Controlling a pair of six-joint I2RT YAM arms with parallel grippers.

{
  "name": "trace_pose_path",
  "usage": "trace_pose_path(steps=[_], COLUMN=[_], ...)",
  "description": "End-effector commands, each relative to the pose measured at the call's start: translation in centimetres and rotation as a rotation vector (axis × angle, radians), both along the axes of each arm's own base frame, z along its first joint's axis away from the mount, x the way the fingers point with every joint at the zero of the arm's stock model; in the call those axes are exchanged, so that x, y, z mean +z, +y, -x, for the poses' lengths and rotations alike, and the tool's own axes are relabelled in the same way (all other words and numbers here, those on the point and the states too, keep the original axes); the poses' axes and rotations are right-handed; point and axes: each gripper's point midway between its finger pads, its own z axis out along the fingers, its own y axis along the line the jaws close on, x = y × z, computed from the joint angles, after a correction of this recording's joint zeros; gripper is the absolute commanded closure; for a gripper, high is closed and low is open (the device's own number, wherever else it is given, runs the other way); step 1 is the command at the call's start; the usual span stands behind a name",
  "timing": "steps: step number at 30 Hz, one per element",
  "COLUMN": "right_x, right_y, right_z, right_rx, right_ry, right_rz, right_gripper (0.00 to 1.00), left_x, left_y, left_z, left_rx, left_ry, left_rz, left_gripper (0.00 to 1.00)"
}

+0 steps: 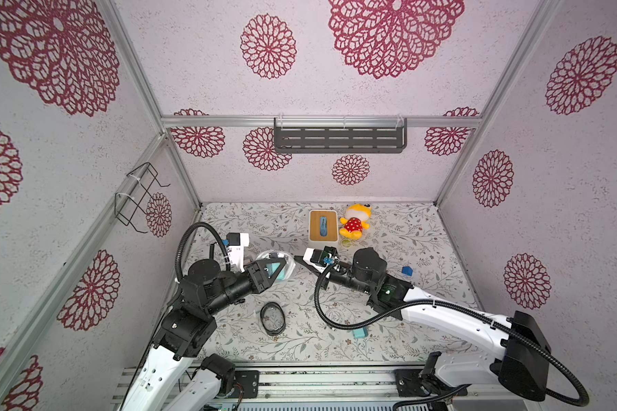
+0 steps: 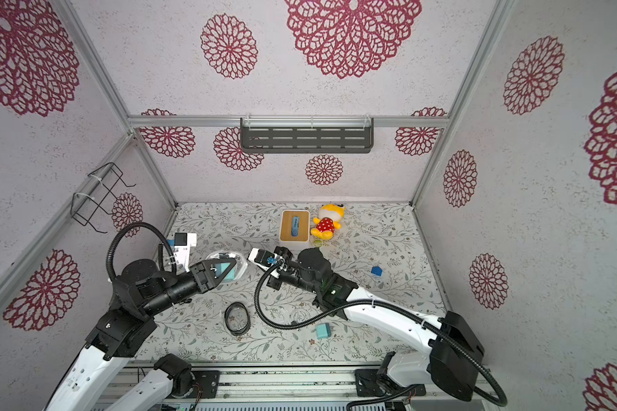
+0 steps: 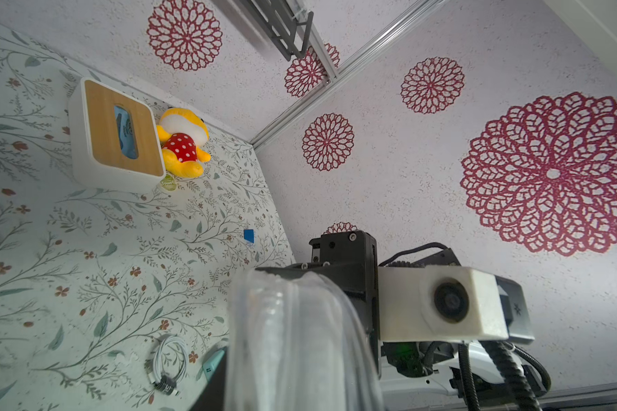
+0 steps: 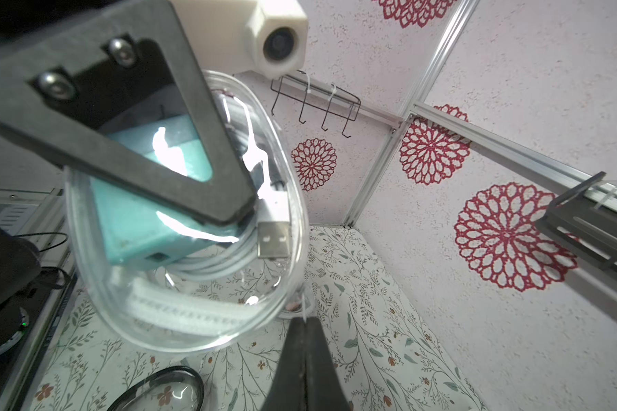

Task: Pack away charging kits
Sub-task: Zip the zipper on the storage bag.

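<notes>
Clear pouch (image 4: 179, 320); inside, teal adapter (image 4: 139, 231), white cable (image 4: 225, 265)

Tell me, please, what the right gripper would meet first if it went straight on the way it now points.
Most likely the clear pouch held in the left gripper: the shut right gripper points at its edge, though depth is unclear.

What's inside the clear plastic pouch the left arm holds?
The pouch holds a teal cube plug adapter and a coiled white cable with a silver USB plug. The left gripper's black finger covers part of the adapter, hiding anything behind.
</notes>
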Motion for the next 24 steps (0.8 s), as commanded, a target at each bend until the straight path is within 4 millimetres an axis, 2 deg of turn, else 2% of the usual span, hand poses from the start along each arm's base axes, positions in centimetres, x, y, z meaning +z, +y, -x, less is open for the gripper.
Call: trace_pose_path(steps=[1, 7, 12, 21, 24], right_x=[4.1, 4.4, 3.9, 4.1, 4.0], right_y=[-1.3, -1.4, -1.0, -0.7, -0.7], right_z=[0.0, 1.2, 2.5, 1.4, 2.2], right_rx=[-0.008, 0.07, 0.148, 0.128, 0.182], right_ry=[-0.11, -0.154, -0.17, -0.19, -0.217], right_rz=[-0.08, -0.067, -0.037, -0.014, -0.008], right_gripper=[1.0, 1.0, 1.0, 1.0, 1.0], left_x=[-0.5, -0.4, -0.5, -1.0, -1.1], left_y=[-0.5, -0.4, -0.7, -1.6, -1.9], left_z=[1.3, 1.6, 1.6, 1.9, 1.9], left_rx=[-0.065, -0.078, -0.093, -0.144, -0.155], left_ry=[0.025, 0.015, 0.017, 0.023, 0.022], left_rz=[-0.039, -0.068, -0.072, -0.092, -0.1], left_gripper=[1.0, 1.0, 1.0, 1.0, 1.0])
